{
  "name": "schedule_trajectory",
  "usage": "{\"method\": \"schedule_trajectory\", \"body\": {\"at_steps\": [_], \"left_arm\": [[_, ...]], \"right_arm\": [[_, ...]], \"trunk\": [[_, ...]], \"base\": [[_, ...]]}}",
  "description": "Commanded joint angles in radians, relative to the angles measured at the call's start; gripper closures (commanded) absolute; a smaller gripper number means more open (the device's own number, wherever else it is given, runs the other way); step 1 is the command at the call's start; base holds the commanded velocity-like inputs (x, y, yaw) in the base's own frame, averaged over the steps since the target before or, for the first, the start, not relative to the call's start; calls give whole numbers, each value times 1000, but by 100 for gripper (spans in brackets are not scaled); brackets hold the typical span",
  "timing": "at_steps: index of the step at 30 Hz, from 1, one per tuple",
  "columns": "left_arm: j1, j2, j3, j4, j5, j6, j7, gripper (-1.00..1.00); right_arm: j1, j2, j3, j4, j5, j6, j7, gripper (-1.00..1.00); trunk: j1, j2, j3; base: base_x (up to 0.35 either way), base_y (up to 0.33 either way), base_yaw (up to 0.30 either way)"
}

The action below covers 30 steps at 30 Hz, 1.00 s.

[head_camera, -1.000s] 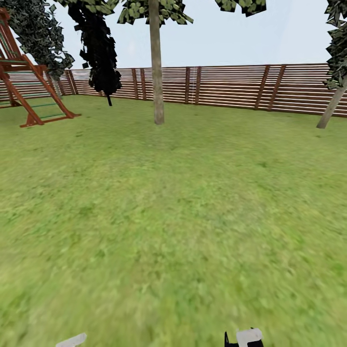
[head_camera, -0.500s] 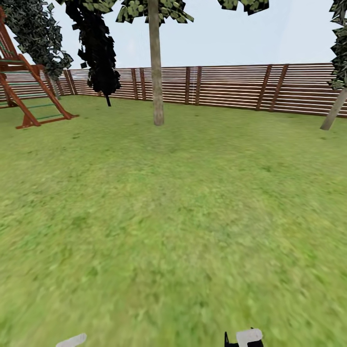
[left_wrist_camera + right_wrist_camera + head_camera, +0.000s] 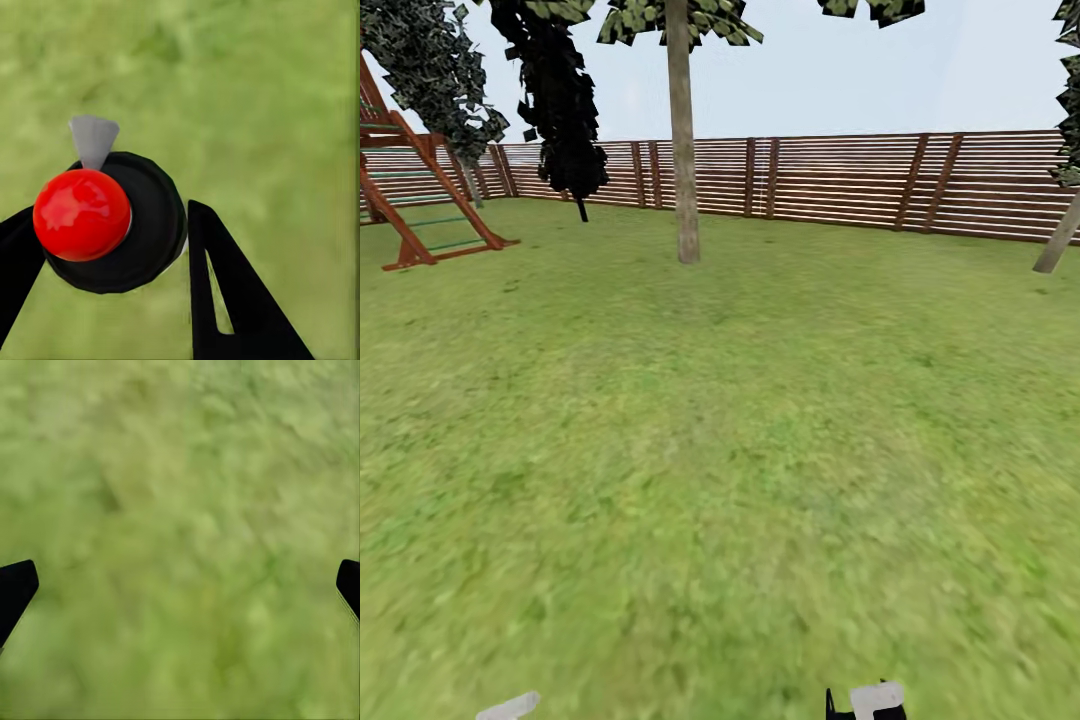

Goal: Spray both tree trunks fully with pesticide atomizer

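Our left fingers [image 3: 15, 262] close on the pesticide atomizer [image 3: 112, 221] from both sides at its black body, red cap toward the camera; it looks rigid, light and smooth, so we judge slipping possible. Right fingers [image 3: 15, 589] spread wide over grass [image 3: 180, 525], empty. The nearest tree trunk [image 3: 683, 150] stands far ahead.

Tree trunk [image 3: 683, 150] before fence [image 3: 840, 180]

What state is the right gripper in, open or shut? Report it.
Open. In the right wrist view the two black fingertips sit at opposite edges of the picture, with nothing but blurry grass between them.
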Motion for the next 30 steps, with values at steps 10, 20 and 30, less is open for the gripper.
{"method": "schedule_trajectory", "body": {"at_steps": [10,20,30], "left_arm": [[-1,0,-4,1,8,-3,0,100],[-1,0,-4,1,8,-3,0,100],[-1,0,-4,1,8,-2,0,100]], "right_arm": [[-1,0,-7,1,11,-2,-5,-100],[-1,0,-7,1,11,-2,-5,-100],[-1,0,-7,1,11,-2,-5,-100]], "trunk": [[0,0,-1],[0,0,-1],[0,0,-1]], "base": [[342,0,0],[342,0,0],[341,0,0]]}}
